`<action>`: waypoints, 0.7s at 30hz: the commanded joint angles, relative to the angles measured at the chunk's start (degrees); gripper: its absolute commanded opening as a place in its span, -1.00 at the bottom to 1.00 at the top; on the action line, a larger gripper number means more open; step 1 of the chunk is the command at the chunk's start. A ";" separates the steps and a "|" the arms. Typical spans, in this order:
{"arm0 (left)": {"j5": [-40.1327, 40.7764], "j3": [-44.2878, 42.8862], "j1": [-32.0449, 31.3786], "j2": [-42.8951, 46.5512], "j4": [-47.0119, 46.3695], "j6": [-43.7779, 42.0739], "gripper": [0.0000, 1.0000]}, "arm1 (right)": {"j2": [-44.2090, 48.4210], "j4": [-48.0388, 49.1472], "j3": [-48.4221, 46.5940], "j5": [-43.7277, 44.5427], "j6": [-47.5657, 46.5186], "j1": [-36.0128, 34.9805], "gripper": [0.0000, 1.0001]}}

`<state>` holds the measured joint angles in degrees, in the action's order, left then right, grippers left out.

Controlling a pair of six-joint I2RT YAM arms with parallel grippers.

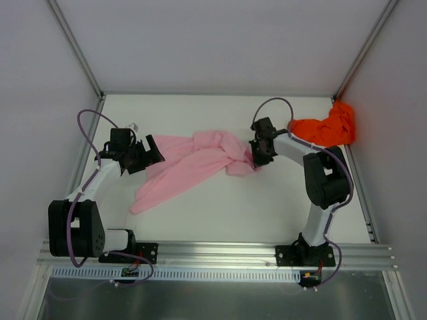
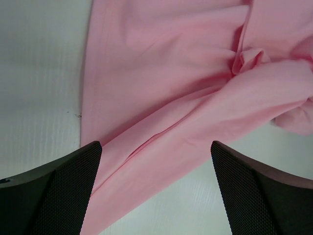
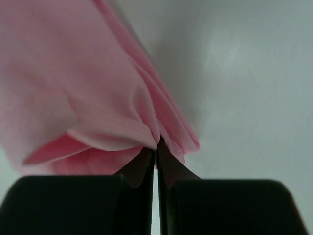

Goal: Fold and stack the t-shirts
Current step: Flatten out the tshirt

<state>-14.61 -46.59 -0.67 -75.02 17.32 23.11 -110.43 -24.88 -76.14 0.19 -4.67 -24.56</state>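
- The left arm stretches forward and inward. The left end effector hovers over the pink t-shirt's left edge, fingers wide apart.
- The right arm folds back at the elbow. The right end effector pinches a bunched fold at that shirt's right end.
- The orange-red t-shirt lies crumpled in the tabletop's far right corner.

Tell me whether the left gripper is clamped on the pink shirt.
No: the left gripper stands wide open in its wrist view, with the pink shirt spread below it.
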 commanded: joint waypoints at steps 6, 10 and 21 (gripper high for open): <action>0.54 -2.37 0.32 0.14 4.64 -5.54 0.89 | 17.89 5.64 17.60 -2.91 4.23 4.60 -0.88; 7.22 -1.49 0.32 1.01 11.15 -1.50 0.89 | 15.34 4.93 15.50 -2.91 4.49 4.52 -0.91; 16.20 8.01 0.32 3.05 9.57 7.65 0.76 | 11.38 4.94 10.40 -6.25 5.19 4.52 -0.91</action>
<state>-1.48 -39.57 -0.64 -72.40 27.33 27.99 -98.52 -20.73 -62.63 -4.29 -0.16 -19.86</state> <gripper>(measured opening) 0.882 0.053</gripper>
